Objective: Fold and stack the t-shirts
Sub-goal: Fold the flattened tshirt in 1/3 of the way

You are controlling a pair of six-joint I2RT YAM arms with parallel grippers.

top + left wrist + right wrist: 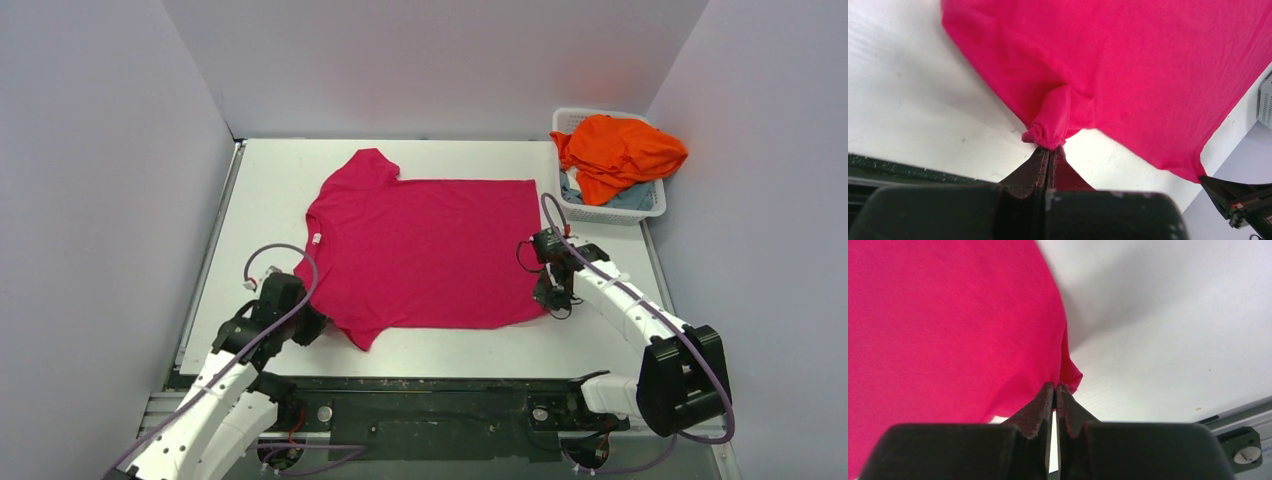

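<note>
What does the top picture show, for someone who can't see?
A magenta-pink t-shirt lies flat on a white table, the left end effector and right end effector each pinching a near corner. An orange t-shirt sits in a white basket, far right.

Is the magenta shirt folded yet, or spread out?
Spread out: the magenta t-shirt lies flat, both sleeves showing, left gripper and right gripper pinching its near edge.
</note>
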